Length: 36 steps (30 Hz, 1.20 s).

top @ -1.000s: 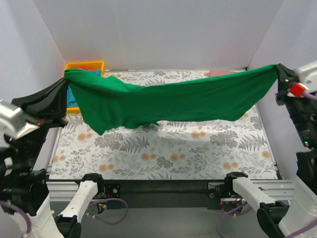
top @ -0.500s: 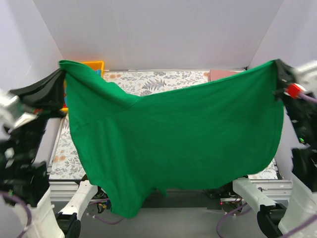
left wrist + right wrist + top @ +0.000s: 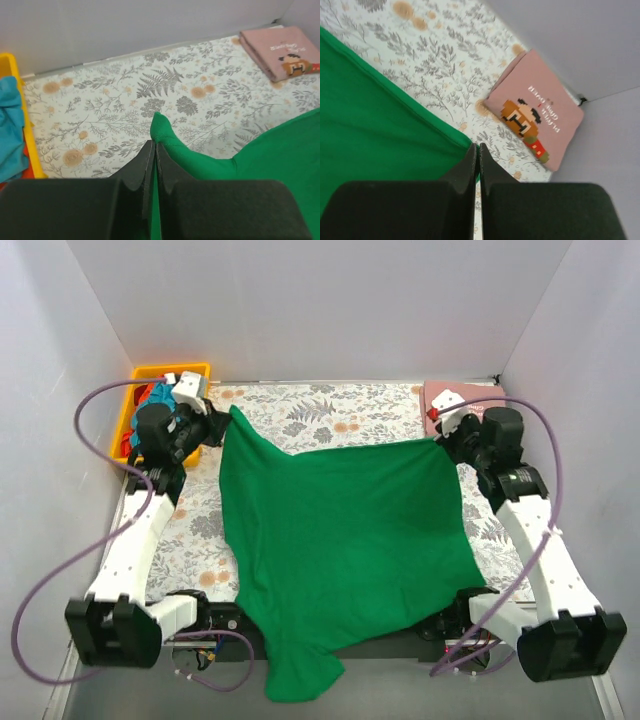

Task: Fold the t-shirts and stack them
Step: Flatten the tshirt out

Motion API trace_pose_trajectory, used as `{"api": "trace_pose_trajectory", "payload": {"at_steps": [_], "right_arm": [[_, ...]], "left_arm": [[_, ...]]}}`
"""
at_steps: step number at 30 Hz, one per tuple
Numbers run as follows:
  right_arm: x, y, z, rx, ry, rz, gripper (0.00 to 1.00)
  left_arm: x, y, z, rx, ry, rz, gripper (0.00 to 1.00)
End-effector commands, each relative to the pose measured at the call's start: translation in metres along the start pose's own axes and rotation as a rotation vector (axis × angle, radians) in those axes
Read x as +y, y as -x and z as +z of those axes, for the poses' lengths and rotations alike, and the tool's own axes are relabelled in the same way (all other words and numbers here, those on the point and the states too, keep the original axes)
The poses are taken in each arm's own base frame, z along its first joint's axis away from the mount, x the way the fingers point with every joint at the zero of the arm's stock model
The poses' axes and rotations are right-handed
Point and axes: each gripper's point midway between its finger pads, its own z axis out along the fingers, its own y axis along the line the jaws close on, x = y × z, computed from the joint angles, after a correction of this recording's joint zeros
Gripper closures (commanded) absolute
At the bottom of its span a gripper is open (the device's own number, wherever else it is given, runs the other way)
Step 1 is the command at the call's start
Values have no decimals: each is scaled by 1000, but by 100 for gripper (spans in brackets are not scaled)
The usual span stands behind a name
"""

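The large bright green t-shirt is held spread in the air over the floral table cover, its near end hanging over the table's front edge. My left gripper is shut on its far left corner, well above the table. My right gripper is shut on its far right corner. The folded dusty pink t-shirt with a cartoon print lies at the far right corner and shows in both wrist views, in the left and in the right. Teal and red shirts lie in the yellow bin.
The yellow plastic bin stands at the far left corner, its wall also in the left wrist view. White walls close in the back and both sides. The floral cover is bare along the far edge.
Both grippers have swung down and forward from high at the sides to a lower height, still well above the table. The green shirt has come down but is still held in the air by its far corners.
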Motion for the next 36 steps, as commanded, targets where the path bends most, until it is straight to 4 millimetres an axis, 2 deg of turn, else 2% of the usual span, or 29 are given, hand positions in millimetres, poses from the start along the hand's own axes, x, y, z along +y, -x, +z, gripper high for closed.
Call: {"api": "trace_pose_trajectory", "payload": {"at_steps": [1, 2, 4, 5, 7, 8, 9, 10, 11, 12, 13, 15, 16, 17, 18, 19, 21, 23, 24, 25, 26, 27, 28, 29, 30, 31, 32, 33, 36], "right_arm": [[-15, -3, 36, -58, -65, -58, 99], [-8, -25, 55, -3, -42, -45, 99], [-11, -33, 74, 9, -51, -42, 99], [-7, -49, 91, 55, -31, -26, 99], [-14, -49, 110, 53, -49, -17, 99], [-11, -65, 125, 94, -32, -7, 99], [-20, -60, 133, 89, -56, -8, 99], [-22, -63, 141, 100, -62, 0, 99], [-17, -79, 156, 140, -47, 10, 99], [-29, -72, 163, 134, -79, 10, 99], [-31, -75, 170, 148, -86, 28, 99], [-36, -92, 185, 211, -112, 50, 99], [-43, -85, 189, 205, -131, 64, 99], [-41, -92, 193, 229, -122, 74, 99], [-38, -94, 195, 239, -102, 79, 99], [-38, -93, 196, 261, -88, 87, 99], [-48, -88, 193, 323, -91, 137, 69], [-57, -82, 181, 315, -99, 157, 43], [-61, -73, 166, 305, -94, 151, 18], [-59, -62, 150, 296, -61, 128, 16], [-55, -60, 131, 321, -43, 125, 16], [-40, -54, 114, 318, 43, 111, 16], [-27, -54, 105, 316, 110, 93, 17], [-5, -61, 86, 353, 200, 101, 21], [6, -67, 77, 377, 251, 76, 22], [29, -82, 56, 436, 347, 63, 26], [48, -96, 36, 497, 421, 66, 30], [68, -117, 15, 566, 496, 53, 32], [103, -162, -20, 696, 607, 41, 39]], "left_arm": [[19, 6, 38, -76, 10, 42, 100], [32, -28, 64, 6, 17, 3, 100], [45, -44, 89, 27, 23, -7, 100], [53, -70, 107, 79, 24, -28, 100], [65, -76, 131, 80, 30, -22, 100], [71, -80, 140, 84, 42, -23, 100], [81, -107, 156, 134, 51, -40, 100], [89, -94, 168, 108, 68, -21, 100], [93, -99, 177, 116, 71, -20, 100], [99, -116, 187, 146, 70, -19, 100], [102, -104, 198, 121, 66, -6, 100], [108, -103, 208, 118, 73, -8, 100], [111, -104, 216, 123, 67, -2, 100], [110, -102, 220, 124, 55, 1, 100], [112, -104, 224, 134, 56, 2, 95], [114, -114, 225, 174, 58, -9, 62], [122, -92, 227, 188, 102, -21, 42], [119, -96, 211, 261, 103, -59, 40], [114, -83, 195, 259, 98, -59, 40], [99, -84, 172, 304, 53, -59, 40], [86, -69, 144, 320, 25, -26, 42], [72, -99, 120, 422, -26, -38, 44], [50, -106, 84, 480, -76, -53, 46], [36, -96, 58, 476, -115, -1, 50], [21, -128, 29, 591, -150, -48, 51], [7, -148, -7, 672, -181, -49, 53], [1, -158, -23, 712, -195, -46, 55], [-8, -174, -54, 781, -218, -30, 56], [-25, -191, -98, 845, -267, -5, 56]]}}
